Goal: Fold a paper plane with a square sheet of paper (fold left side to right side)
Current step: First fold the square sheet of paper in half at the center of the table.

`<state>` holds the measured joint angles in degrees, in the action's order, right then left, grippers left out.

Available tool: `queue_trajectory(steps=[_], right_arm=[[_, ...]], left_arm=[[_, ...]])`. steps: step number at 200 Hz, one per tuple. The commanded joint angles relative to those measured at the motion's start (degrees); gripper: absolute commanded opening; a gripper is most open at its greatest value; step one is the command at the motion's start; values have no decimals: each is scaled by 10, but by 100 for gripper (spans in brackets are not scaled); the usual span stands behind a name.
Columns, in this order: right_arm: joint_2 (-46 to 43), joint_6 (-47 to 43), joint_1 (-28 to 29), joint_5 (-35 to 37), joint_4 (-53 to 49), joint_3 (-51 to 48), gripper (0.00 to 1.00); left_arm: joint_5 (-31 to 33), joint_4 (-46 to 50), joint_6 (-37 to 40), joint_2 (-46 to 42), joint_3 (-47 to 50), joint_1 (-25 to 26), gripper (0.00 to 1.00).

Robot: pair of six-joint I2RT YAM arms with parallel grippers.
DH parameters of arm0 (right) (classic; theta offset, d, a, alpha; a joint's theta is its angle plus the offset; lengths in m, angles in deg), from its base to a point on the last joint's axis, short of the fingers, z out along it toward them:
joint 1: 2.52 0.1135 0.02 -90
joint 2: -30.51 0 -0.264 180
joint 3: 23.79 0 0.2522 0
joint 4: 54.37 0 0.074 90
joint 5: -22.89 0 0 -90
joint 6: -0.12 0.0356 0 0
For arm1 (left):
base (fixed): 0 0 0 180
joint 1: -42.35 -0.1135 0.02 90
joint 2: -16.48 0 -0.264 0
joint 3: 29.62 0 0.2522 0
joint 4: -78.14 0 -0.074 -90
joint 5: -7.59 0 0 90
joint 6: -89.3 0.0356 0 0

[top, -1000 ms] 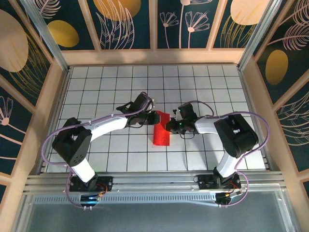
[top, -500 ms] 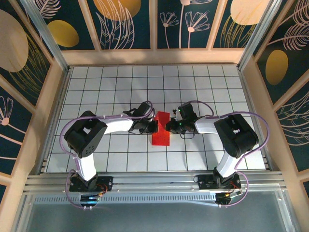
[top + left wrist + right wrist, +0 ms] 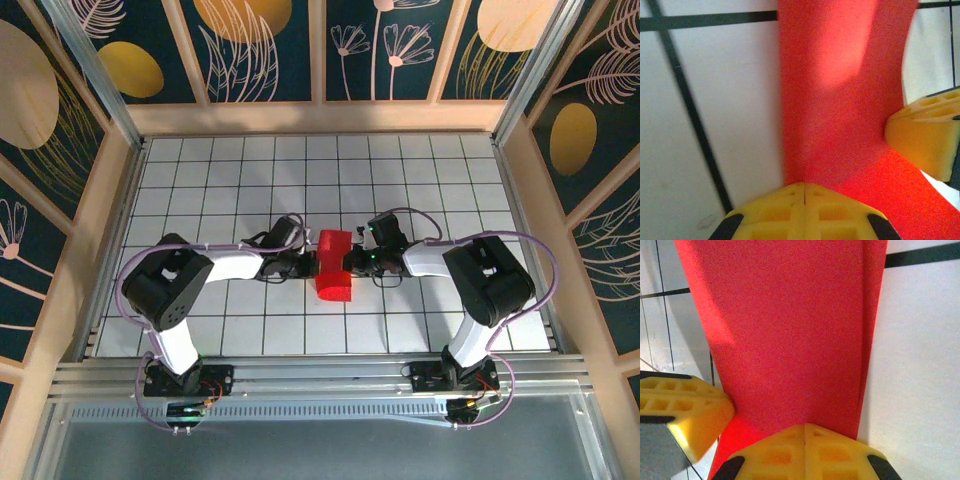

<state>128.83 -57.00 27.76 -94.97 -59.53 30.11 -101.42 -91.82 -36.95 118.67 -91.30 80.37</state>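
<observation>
The square sheet of paper [image 3: 334,280] lies mid-table as a bright red folded strip, about one tile wide and two long. Its upper layer bulges slightly. My left gripper [image 3: 313,266] is shut, with its tips against the strip's left edge. In the left wrist view the closed yellow fingertips [image 3: 805,184] meet the paper [image 3: 840,100], and one right finger [image 3: 925,135] rests on it. My right gripper [image 3: 349,262] is shut at the right edge. In the right wrist view its tips [image 3: 805,426] lie over the layered paper [image 3: 790,330], with a left finger [image 3: 685,410] beside them. No pinch is visible.
The white gridded table [image 3: 450,190] is walled by a wooden frame with dark patterned panels [image 3: 260,50]. Both arms reach inward from their bases at the near edge [image 3: 320,380], and purple cables loop beside them.
The left arm swung nearer, bringing its gripper from the strip's upper left down to its left edge, where it closed. The paper's top now looks wider. The right gripper stayed put.
</observation>
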Motion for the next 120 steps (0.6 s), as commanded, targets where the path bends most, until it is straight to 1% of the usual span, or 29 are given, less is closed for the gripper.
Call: queue_trajectory(steps=[1,25,29,47,57,68,94,118,120], right_arm=[[32,-19,3,73,-80,-16,0],[30,-18,3,69,-77,-16,0],[30,-18,3,67,-75,-16,0],[29,-17,3,64,-74,-16,0],[28,-17,3,64,-73,-16,0],[29,-17,3,64,-74,-15,0],[29,-16,3,63,-73,-15,0],[31,-15,3,62,-73,-15,0],[31,-15,3,62,-73,-15,0]], left_arm=[[30,32,-3,-17,40,-29,0],[33,27,4,-37,44,-37,0],[33,26,4,-54,42,-37,0],[32,14,0,-76,38,-37,0],[22,-2,-5,-85,37,-36,0],[-4,-28,-12,-90,37,-36,0],[-55,-59,-14,-73,21,-22,0],[-66,-44,-1,-44,-11,6,0],[-66,-43,0,-31,-13,7,0]])
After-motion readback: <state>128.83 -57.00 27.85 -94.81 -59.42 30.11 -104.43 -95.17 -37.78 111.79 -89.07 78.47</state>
